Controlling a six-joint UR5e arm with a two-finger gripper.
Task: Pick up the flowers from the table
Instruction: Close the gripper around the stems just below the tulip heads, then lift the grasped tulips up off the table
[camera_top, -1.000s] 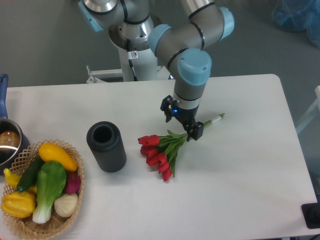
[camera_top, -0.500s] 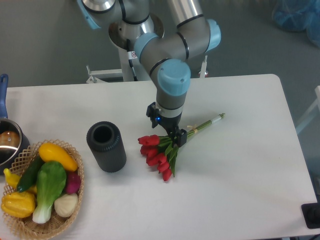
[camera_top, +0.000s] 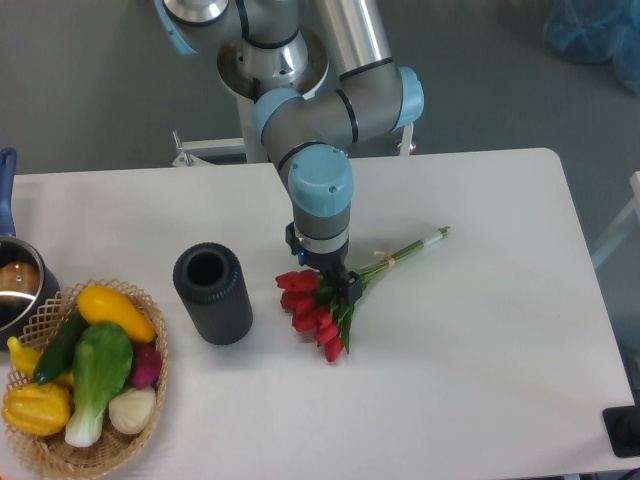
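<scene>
The flowers (camera_top: 318, 312), a bunch of red tulips with green leaves, lie on the white table (camera_top: 480, 340) near its middle. Their thin green stems (camera_top: 410, 249) run up to the right. My gripper (camera_top: 325, 275) hangs directly over the tulip heads and leaves, close above them. Its fingers are seen from above and the wrist hides most of them, but they are open. The flowers still lie flat on the table.
A dark cylindrical cup (camera_top: 212, 293) stands left of the flowers. A wicker basket (camera_top: 55, 452) of vegetables sits at the front left, with a pot (camera_top: 15, 285) at the left edge. The robot base (camera_top: 270, 110) stands behind the table.
My gripper has moved left along the bunch, from over the stems to over the tulip heads. The flowers have not moved.
</scene>
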